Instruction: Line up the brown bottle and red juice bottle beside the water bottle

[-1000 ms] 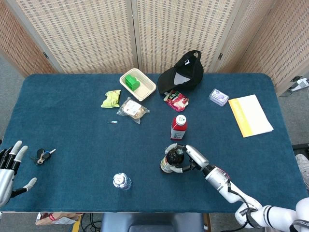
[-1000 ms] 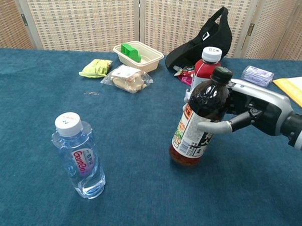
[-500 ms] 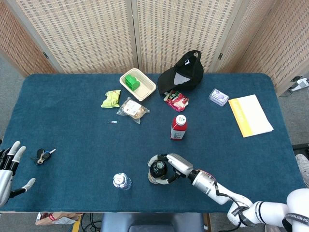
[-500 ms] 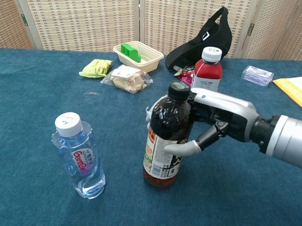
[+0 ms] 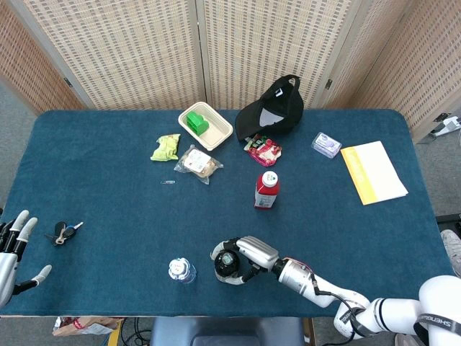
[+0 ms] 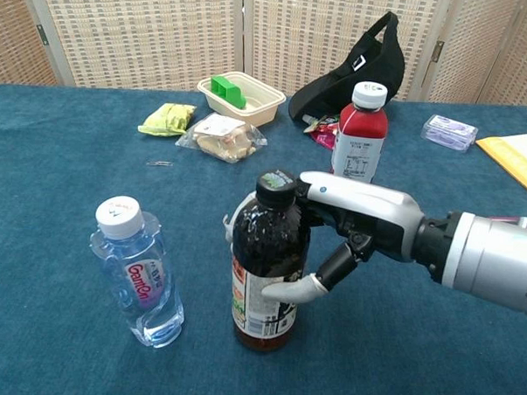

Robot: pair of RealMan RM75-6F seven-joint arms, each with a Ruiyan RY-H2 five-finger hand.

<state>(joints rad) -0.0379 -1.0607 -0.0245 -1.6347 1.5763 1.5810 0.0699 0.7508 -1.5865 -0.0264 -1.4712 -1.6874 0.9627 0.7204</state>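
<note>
The brown bottle (image 6: 267, 263) stands upright near the table's front edge, and my right hand (image 6: 354, 232) grips it from the right. In the head view the brown bottle (image 5: 226, 263) sits just right of the water bottle (image 5: 181, 270), held by the right hand (image 5: 256, 256). The clear water bottle (image 6: 139, 275) with a white cap stands a short gap to its left. The red juice bottle (image 6: 358, 136) stands alone further back, also seen as the red juice bottle (image 5: 266, 190). My left hand (image 5: 13, 252) hovers at the table's front left corner, fingers spread, holding nothing.
Keys (image 5: 63, 232) lie close to the left hand. At the back are a tray (image 5: 216, 133) with a green block, snack packets (image 5: 194, 162), a black cap (image 5: 274, 108), a small purple box (image 5: 326, 144) and a yellow booklet (image 5: 373, 171).
My right hand has carried the brown bottle leftward and toward the front edge, from in front of the red juice bottle to just beside the water bottle. The left hand barely moved.
</note>
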